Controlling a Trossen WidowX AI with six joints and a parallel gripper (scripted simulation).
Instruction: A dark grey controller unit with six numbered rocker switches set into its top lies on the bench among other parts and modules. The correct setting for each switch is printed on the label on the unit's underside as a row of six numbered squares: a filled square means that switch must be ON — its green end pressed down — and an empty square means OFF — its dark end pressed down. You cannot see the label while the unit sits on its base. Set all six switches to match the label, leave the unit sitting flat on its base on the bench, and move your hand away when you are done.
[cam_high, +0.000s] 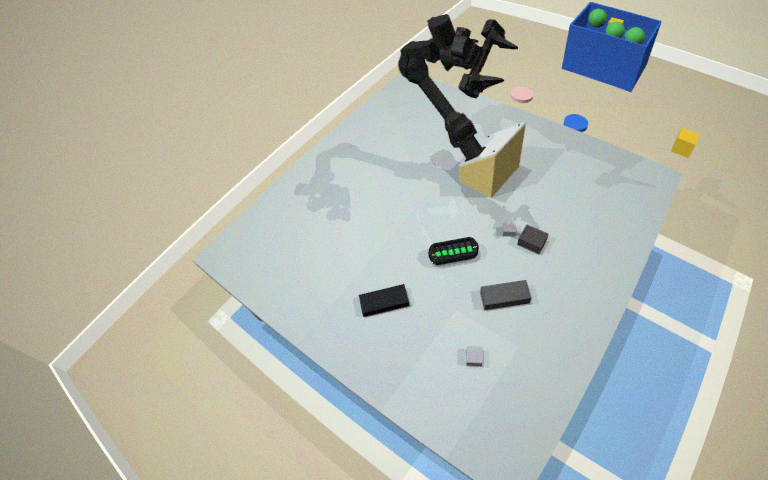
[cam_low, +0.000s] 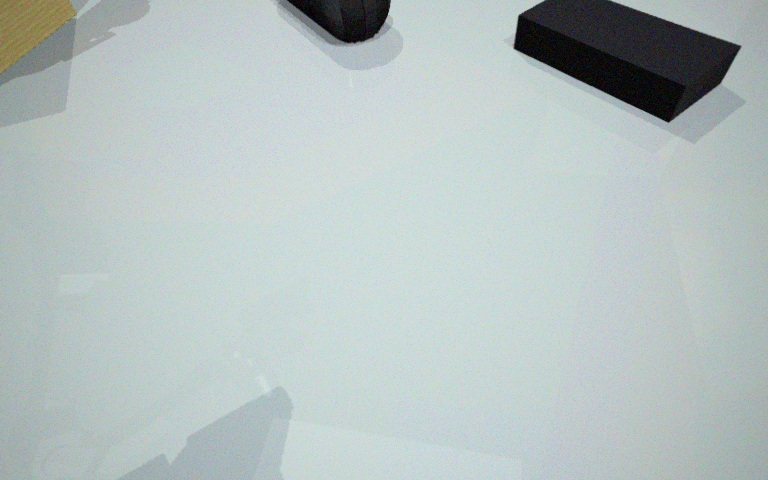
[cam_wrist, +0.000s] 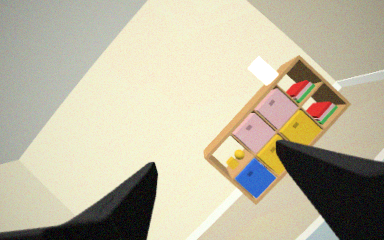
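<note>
The dark grey controller unit (cam_high: 453, 250) (cam_low: 356, 19) sits on the bench (cam_high: 317, 249) with its switch side up. In the top view a row of green switch ends shows along its top; which ends are pressed down is too small to tell. In the exterior view only one rounded end shows, at the top edge. The label on its underside is hidden. My gripper (cam_high: 509, 64) (cam_wrist: 215, 157) is open and empty, raised high behind the arm's base and far from the unit. The wrist view shows both fingers apart, facing the room.
A black block (cam_high: 384, 300) (cam_low: 600, 45), a dark grey block (cam_high: 505, 294), a small dark grey block (cam_high: 532, 238) and two small pale blocks (cam_high: 474, 356) (cam_high: 509, 228) lie around the unit. The arm's wooden mount (cam_high: 506, 161) stands behind it. A shelf (cam_wrist: 225, 134) stands in the room.
</note>
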